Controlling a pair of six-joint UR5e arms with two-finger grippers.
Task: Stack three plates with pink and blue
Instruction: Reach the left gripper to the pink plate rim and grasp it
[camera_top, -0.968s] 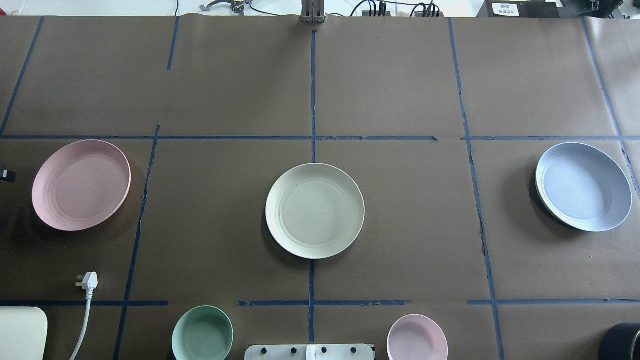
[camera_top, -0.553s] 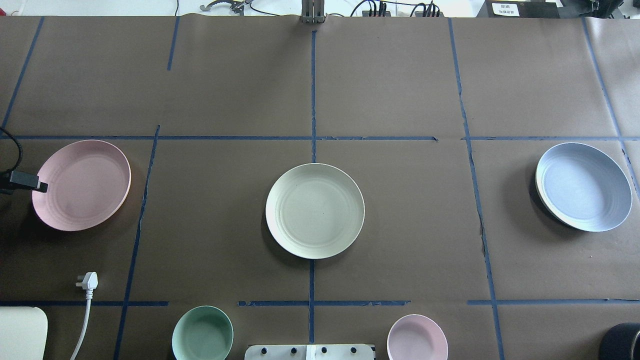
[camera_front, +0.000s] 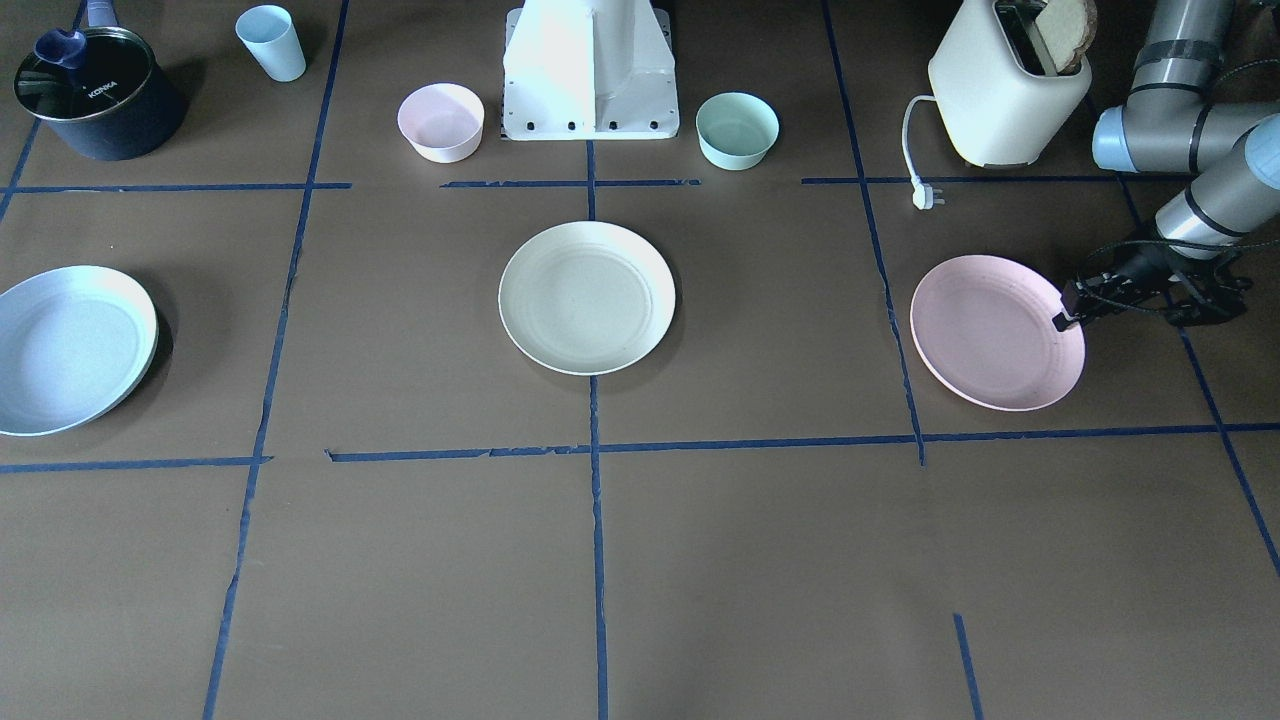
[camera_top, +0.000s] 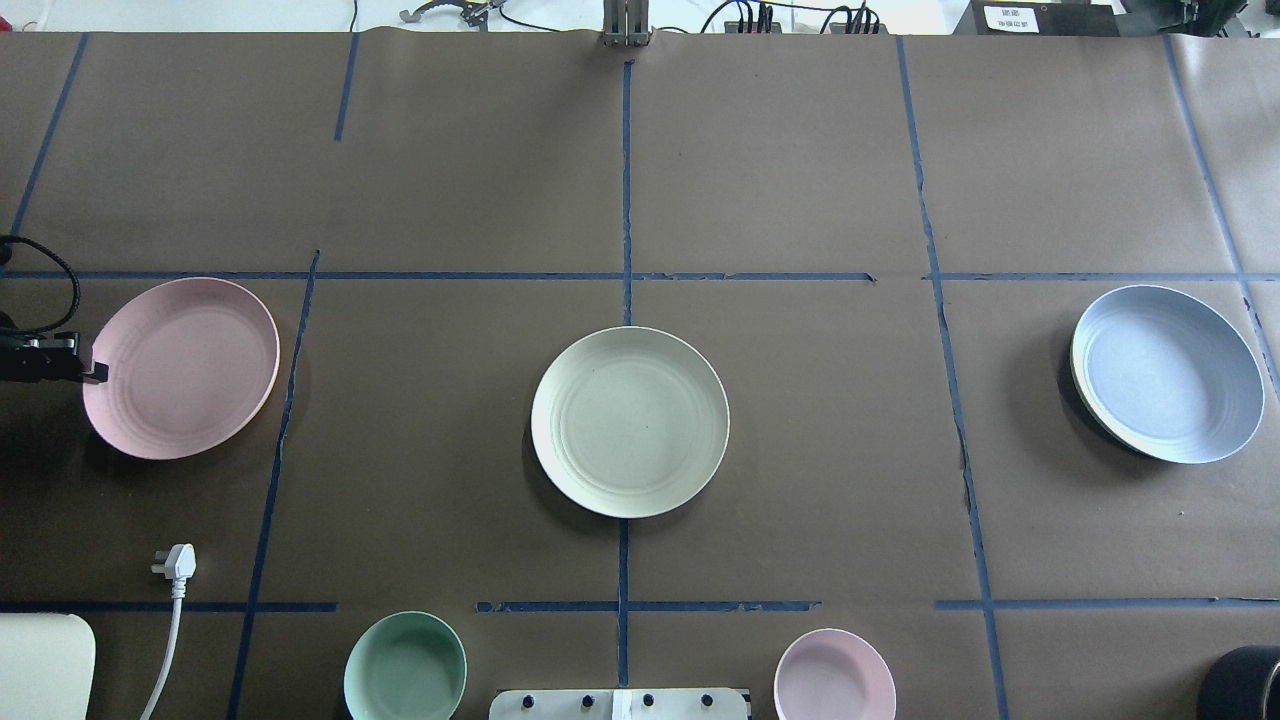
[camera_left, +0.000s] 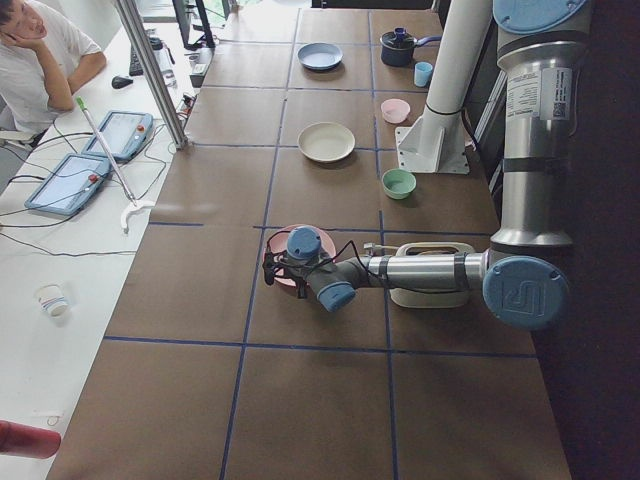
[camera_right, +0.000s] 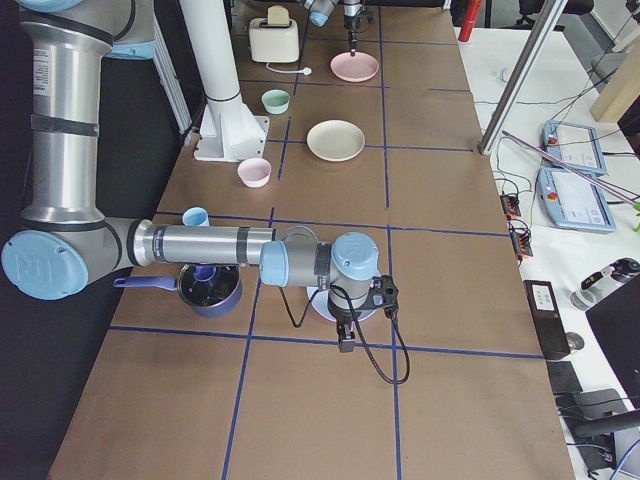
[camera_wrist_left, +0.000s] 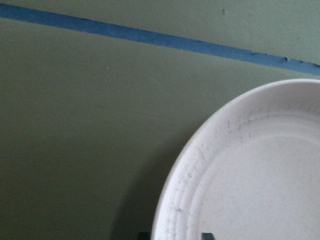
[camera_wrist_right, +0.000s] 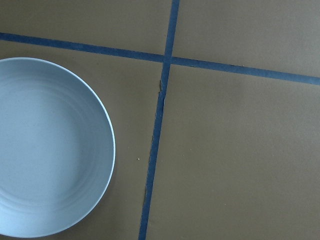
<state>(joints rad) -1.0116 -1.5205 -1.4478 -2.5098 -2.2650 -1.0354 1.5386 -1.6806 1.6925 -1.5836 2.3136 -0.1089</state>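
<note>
Two small bowls, one green (camera_front: 737, 128) and one pink (camera_front: 441, 120), stand by the robot's base, well to the side of the left gripper (camera_front: 1062, 320). A toaster (camera_front: 990, 90) and its loose plug (camera_front: 928, 198) sit nearer to that gripper, on the base side. A dark pot (camera_front: 95, 95) and a pale cup (camera_front: 271, 42) are at the end farthest from it. Blue tape (camera_top: 290, 380) on brown paper crosses the stretch beyond the gripper's tips.

All three plates are round, shallow and matte with raised rims, and they lie apart in a row. The pink plate (camera_top: 180, 368) is right at the left gripper's tips. In the wrist view one finger (camera_wrist_left: 143, 234) shows outside the rim and the other over the plate's inside, the jaws a little apart. I cannot tell whether they pinch the rim. The cream plate (camera_top: 630, 421) lies well beyond it and the blue plate (camera_top: 1165, 373) farthest of all.

The right gripper (camera_right: 345, 345) hangs just beside the blue plate; it is fully open.
</note>
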